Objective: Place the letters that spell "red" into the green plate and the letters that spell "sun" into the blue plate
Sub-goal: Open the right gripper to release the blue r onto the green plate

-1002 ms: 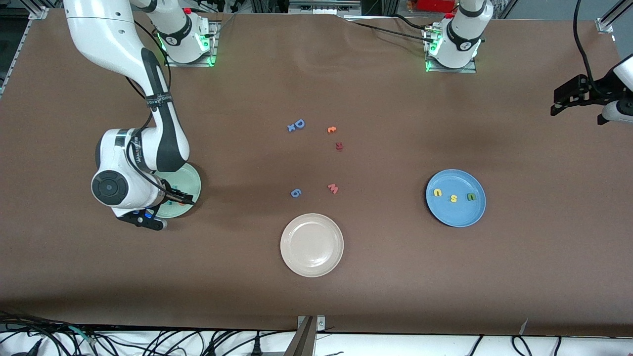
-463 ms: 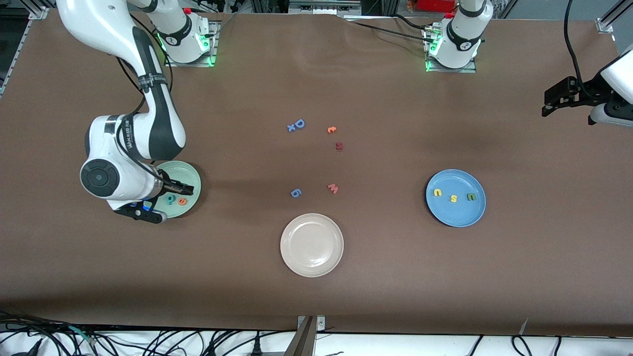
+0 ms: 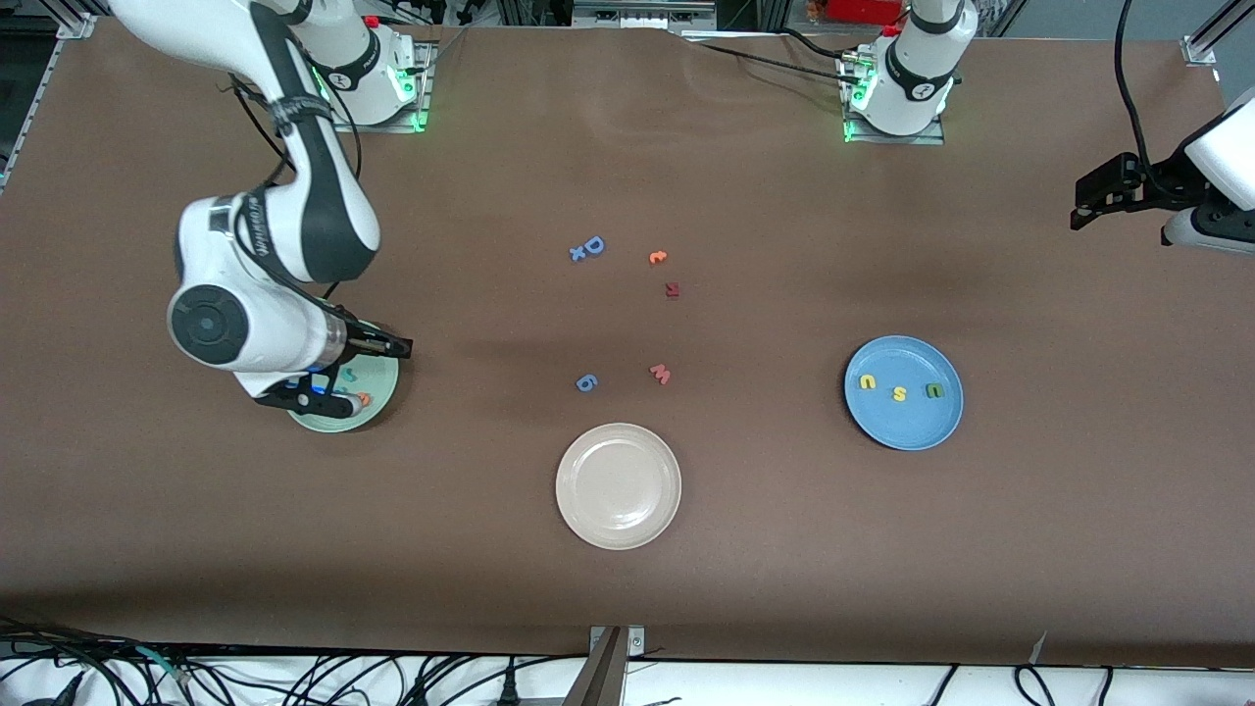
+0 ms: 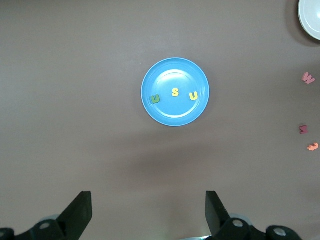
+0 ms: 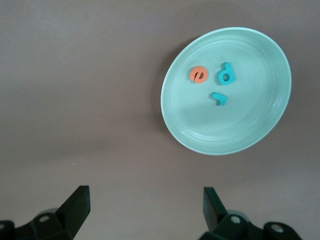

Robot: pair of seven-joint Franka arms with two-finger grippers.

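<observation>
Brown table (image 3: 784, 549), blue plate (image 3: 903, 427), letters "u s u" (image 4: 175, 92)

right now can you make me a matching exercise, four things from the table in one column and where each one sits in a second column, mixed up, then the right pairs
Things:
1. orange "e"
2. yellow "s"
3. pink "w"
4. right claw

Places:
A. bare table, between the blue "6" and the blue plate
B. in the green plate
C. up in the air, open, beside the green plate
D. in the blue plate, between two arch-shaped letters

Pairs: 1-B, 2-D, 3-A, 4-C
</observation>
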